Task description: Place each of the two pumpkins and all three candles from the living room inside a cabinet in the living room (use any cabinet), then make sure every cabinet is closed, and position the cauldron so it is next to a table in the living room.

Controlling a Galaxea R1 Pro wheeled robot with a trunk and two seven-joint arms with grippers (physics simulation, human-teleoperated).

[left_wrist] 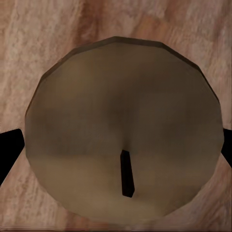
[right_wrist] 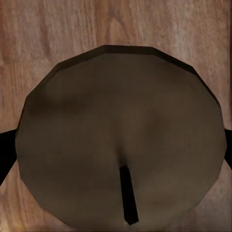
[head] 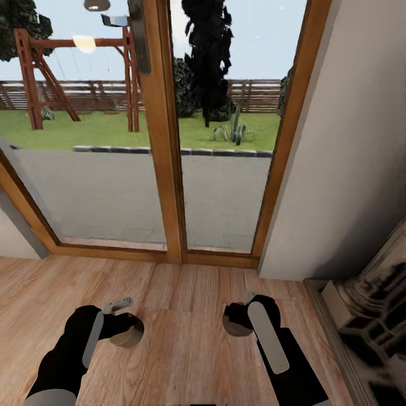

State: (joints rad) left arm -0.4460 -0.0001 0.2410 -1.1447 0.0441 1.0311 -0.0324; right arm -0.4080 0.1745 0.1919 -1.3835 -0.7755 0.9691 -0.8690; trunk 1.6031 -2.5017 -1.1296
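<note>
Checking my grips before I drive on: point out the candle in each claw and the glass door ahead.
left candle (left_wrist: 121, 130): left wrist view, flat top face.
right candle (right_wrist: 121, 140): right wrist view, flat top face.
glass door (head: 163, 141): head view, wooden centre post.

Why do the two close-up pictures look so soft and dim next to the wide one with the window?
Left wrist view: the round tan-grey candle sits very near the lens, so its surface is blurry, with a pale band low on its face. Right wrist view: the other candle is darker and evenly shaded. Head view: daylight through the wood-framed glass door is bright, and the dark stove-like object looks smeared.
</note>
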